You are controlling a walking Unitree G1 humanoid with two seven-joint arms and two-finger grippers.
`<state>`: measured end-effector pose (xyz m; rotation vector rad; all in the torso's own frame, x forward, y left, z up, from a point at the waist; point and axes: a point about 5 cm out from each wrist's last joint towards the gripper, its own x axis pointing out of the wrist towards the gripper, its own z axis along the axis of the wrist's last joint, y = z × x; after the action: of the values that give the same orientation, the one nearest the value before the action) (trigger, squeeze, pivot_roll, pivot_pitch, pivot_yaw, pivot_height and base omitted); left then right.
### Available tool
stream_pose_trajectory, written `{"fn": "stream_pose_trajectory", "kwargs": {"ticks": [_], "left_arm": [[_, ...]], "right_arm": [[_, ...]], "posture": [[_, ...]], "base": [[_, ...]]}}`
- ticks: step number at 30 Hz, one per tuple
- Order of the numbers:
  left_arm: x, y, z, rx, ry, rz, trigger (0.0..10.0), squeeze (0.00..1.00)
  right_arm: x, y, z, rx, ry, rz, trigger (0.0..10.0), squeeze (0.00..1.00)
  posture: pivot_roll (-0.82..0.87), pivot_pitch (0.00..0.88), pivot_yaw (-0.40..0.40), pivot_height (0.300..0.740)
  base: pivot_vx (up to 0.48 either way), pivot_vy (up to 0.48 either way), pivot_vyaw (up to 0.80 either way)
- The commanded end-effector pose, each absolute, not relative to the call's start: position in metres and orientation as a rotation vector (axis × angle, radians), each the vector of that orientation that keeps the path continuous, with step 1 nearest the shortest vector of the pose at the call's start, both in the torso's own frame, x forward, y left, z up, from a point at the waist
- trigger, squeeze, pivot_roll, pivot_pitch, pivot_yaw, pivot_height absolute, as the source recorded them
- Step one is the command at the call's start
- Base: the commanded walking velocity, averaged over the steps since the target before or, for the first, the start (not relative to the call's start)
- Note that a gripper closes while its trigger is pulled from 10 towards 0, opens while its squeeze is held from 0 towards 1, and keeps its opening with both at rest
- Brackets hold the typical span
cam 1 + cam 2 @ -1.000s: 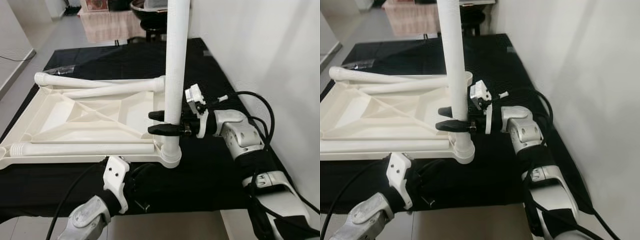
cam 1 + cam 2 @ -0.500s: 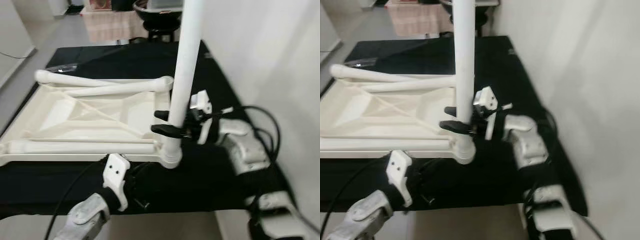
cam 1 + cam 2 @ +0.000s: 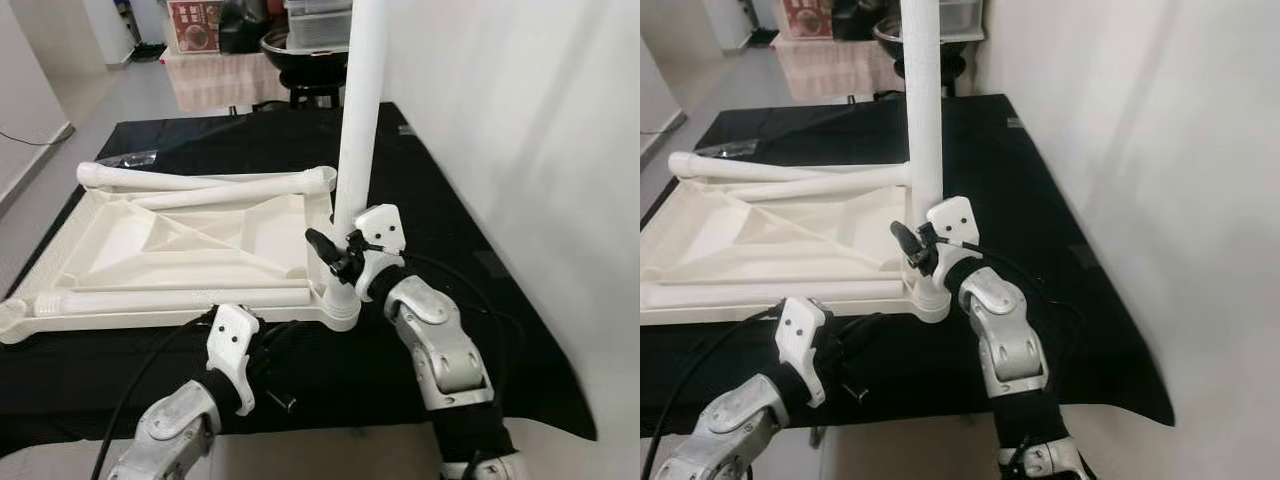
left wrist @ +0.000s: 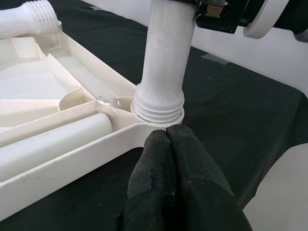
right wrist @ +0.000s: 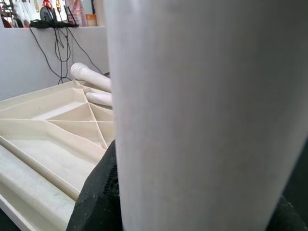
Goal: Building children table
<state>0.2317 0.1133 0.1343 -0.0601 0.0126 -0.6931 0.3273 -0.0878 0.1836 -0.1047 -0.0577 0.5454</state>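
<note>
The right arm has swung in front of the upright leg, its forearm now pointing away from the robot. On the black tabletop (image 3: 450,200) the white table top panel (image 3: 170,245) lies underside up, ribbed, loose legs (image 3: 200,180) resting on it. The left claw (image 4: 168,159), fingers pressed together empty, sits at the corner socket. The right claw (image 3: 335,255) clamps the upright leg (image 3: 358,110), low down.

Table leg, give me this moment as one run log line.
table leg upright in corner socket of upturned tabletop | right gripper shut on table leg low down | left gripper shut, near socket
</note>
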Motion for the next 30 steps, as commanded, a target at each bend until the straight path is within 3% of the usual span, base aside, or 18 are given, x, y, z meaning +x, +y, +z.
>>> {"fn": "stream_pose_trajectory", "kwargs": {"ticks": [1, 6, 7, 8, 18, 23, 24, 25, 26, 30], "left_arm": [[0.234, 0.114, 0.133, -0.051, 0.012, -0.672, 10.0, 0.0], [0.234, 0.114, 0.133, -0.049, 0.01, -0.67, 10.0, 0.0], [0.232, 0.114, 0.133, -0.049, 0.011, -0.676, 10.0, 0.0], [0.232, 0.114, 0.133, -0.049, 0.012, -0.681, 10.0, 0.0], [0.219, 0.112, 0.135, -0.046, 0.014, -0.684, 10.0, 0.0], [0.215, 0.113, 0.136, -0.045, 0.016, -0.679, 10.0, 0.0], [0.214, 0.113, 0.136, -0.044, 0.016, -0.679, 10.0, 0.0], [0.213, 0.112, 0.136, -0.043, 0.016, -0.678, 10.0, 0.0], [0.213, 0.112, 0.136, -0.041, 0.017, -0.677, 10.0, 0.0], [0.213, 0.112, 0.136, -0.037, 0.018, -0.675, 10.0, 0.0]], "right_arm": [[0.33, -0.097, 0.156, -0.096, 0.088, 0.566, 10.0, 1.0], [0.331, -0.093, 0.18, -0.021, -0.022, 0.72, 10.0, 1.0], [0.331, -0.095, 0.193, 0.009, -0.068, 0.875, 10.0, 0.08], [0.331, -0.097, 0.198, -0.009, -0.081, 0.956, 10.0, 0.0], [0.358, -0.117, 0.207, -0.087, -0.008, 1.22, 10.0, 0.0], [0.369, -0.118, 0.214, -0.057, 0.002, 1.206, 10.0, 0.0], [0.371, -0.119, 0.215, -0.047, 0.004, 1.195, 3.9, 0.0], [0.373, -0.12, 0.216, -0.042, 0.007, 1.195, 3.9, 0.0], [0.373, -0.121, 0.216, -0.046, 0.018, 1.226, 0.0, 0.0], [0.372, -0.123, 0.216, -0.067, 0.035, 1.282, 0.0, 0.0]], "posture": [[0.0, 0.085, 0.001, 0.74], [0.01, 0.089, 0.007, 0.74], [0.01, 0.095, 0.01, 0.74], [0.01, 0.098, 0.011, 0.74], [0.07, 0.151, -0.002, 0.74], [0.08, 0.158, -0.007, 0.74], [0.09, 0.159, -0.008, 0.74], [0.1, 0.159, -0.011, 0.74], [0.1, 0.159, -0.011, 0.74], [0.1, 0.157, -0.012, 0.74]], "base": [[0.0, 0.0, 0.0], [0.0, 0.0, 0.0], [0.0, 0.0, 0.0], [0.0, 0.0, 0.0], [0.0, 0.0, 0.0], [0.0, 0.0, 0.0], [0.0, 0.0, 0.0], [0.0, 0.0, 0.0], [0.0, 0.0, 0.0], [0.0, 0.0, 0.0]]}}
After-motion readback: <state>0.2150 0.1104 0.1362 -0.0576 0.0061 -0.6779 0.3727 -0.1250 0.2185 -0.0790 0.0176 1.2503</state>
